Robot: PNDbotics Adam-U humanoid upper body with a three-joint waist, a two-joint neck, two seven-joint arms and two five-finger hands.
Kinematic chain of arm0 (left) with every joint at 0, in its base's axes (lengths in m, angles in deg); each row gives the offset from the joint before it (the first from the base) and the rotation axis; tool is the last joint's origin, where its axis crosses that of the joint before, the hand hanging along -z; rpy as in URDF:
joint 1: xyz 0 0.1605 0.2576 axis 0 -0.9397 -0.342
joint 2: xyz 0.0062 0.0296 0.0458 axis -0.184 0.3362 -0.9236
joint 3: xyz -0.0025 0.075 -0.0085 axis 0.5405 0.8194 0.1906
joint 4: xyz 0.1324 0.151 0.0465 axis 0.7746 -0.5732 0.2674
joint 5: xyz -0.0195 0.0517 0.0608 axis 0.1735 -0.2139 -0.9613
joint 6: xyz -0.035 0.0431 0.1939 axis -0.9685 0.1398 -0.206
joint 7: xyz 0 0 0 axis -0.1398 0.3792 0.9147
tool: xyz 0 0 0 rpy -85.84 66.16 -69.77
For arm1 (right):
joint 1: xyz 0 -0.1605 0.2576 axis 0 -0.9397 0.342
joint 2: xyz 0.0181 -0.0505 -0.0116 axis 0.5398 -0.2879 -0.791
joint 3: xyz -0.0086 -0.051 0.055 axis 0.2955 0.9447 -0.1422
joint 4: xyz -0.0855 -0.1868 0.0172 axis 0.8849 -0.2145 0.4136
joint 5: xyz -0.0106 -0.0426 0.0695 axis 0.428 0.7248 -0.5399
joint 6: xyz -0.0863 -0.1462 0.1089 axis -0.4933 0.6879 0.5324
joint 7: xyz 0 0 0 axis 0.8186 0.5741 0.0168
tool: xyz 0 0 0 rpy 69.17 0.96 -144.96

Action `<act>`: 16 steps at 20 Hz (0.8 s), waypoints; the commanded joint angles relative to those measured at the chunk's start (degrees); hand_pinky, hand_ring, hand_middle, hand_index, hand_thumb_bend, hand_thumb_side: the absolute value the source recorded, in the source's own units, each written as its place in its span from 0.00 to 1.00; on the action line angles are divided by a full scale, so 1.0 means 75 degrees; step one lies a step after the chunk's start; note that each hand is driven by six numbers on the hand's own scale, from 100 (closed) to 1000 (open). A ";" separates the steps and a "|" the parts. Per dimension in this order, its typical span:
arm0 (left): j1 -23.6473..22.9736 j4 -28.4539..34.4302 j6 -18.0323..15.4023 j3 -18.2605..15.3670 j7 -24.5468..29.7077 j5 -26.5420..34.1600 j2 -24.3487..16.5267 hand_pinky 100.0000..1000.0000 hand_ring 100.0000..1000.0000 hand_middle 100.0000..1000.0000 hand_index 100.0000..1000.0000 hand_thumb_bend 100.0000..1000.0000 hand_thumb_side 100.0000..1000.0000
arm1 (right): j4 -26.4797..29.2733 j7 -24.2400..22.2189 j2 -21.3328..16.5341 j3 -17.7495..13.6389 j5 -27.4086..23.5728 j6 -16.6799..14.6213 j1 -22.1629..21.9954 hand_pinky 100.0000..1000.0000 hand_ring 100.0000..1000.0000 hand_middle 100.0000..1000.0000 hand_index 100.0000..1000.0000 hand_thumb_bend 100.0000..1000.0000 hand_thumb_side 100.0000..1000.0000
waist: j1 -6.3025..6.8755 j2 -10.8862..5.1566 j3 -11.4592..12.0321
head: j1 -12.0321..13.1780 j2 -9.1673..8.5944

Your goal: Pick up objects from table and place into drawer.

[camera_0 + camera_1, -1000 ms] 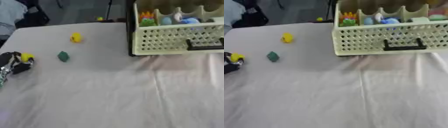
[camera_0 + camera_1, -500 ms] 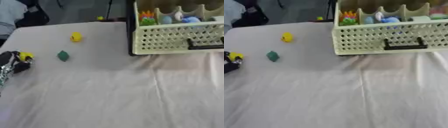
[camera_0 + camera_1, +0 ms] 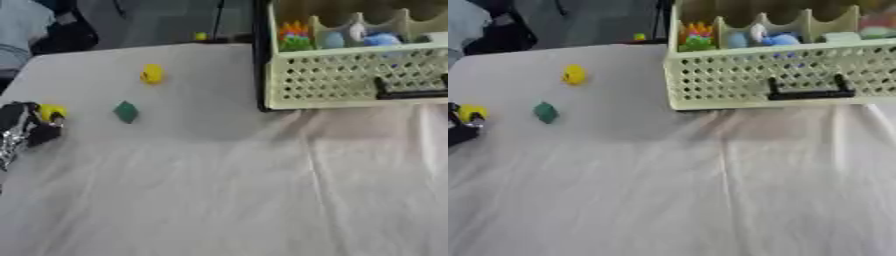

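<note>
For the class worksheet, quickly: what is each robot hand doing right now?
Left hand: shut on a small yellow object at the table's left edge.
Right hand: not in view.

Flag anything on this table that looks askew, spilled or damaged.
Nothing is spilled or broken. The white cloth is creased below the drawer. A yellow piece and a green piece lie loose; the left hand holds another yellow piece.
</note>
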 commanded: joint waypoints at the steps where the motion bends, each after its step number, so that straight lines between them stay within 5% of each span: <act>1: 0.0088 0.0069 -0.0002 -0.0037 -0.0103 0.0088 -0.0161 0.02 0.23 0.51 0.68 0.00 0.57 | 0.0120 0.0002 -0.0098 -0.0070 -0.0069 0.0023 -0.0005 0.44 0.33 0.29 0.79 0.00 0.39 | -0.0023 -0.0231 -0.0004 | 0.0031 -0.0053; 16: 0.0102 0.1026 -0.0068 0.0070 -0.0290 0.0667 -0.0352 0.00 0.21 0.50 0.68 0.00 0.55 | 0.0120 0.0016 -0.0156 -0.0133 -0.0229 0.0075 -0.0179 0.43 0.34 0.29 0.79 0.00 0.39 | -0.0019 -0.0608 0.0186 | -0.0123 0.0152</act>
